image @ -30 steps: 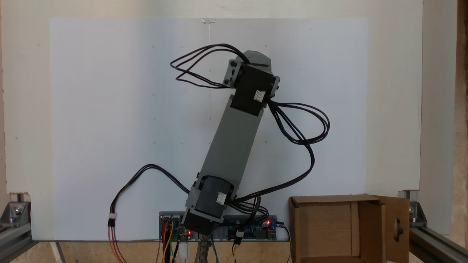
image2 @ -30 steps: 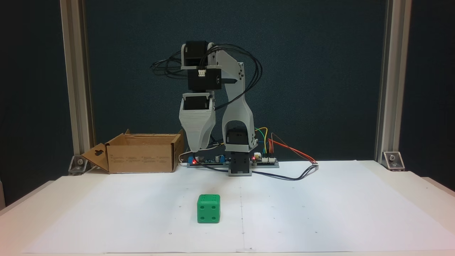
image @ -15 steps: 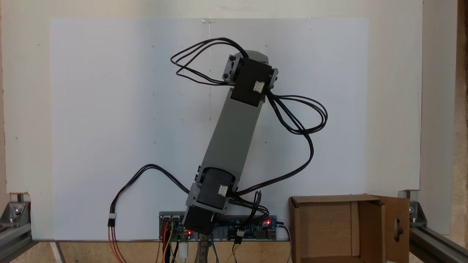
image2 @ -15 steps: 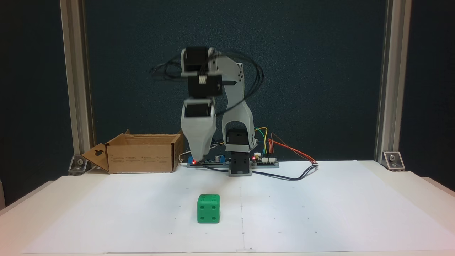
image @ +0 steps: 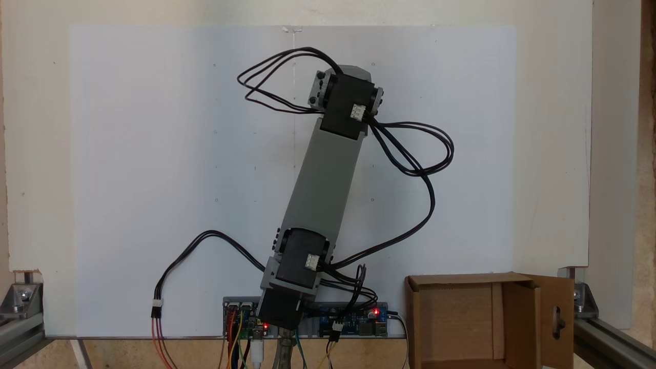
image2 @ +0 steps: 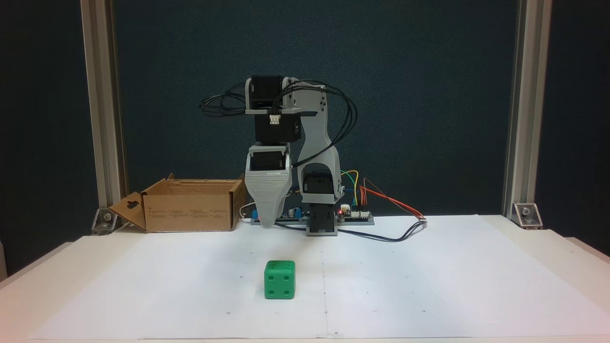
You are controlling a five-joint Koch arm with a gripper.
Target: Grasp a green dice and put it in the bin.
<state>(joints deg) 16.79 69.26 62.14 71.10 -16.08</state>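
**Dice low and forward of a hanging end effector**

White paper covers the pale worktop, which is backed by a dark textured wall between two aluminium uprights. Nearest the front camera sits the green dice: a glossy plastic cube with rounded corners and sunken round pips, four of them facing the camera. It stands square on the paper and free of everything. Being a cube, it has no long axis to favour.

Behind it and well above, the end effector hangs nose-down, a ribbed grey printed shell tapering to a blunt tip. Its jaws lie one behind the other from this side, so I cannot tell whether they are spread or pressed together. The dice lies below the tip, toward the front camera and a shade to the right in that view. The coming reach will likely need to go forward and down. In the top-down fixed view the grey arm hides both dice and tip.

Farthest back, left in the front view, stands the cardboard bin, matte brown and corrugated, its handle-hole flap folded outward; it is well apart from the dice.
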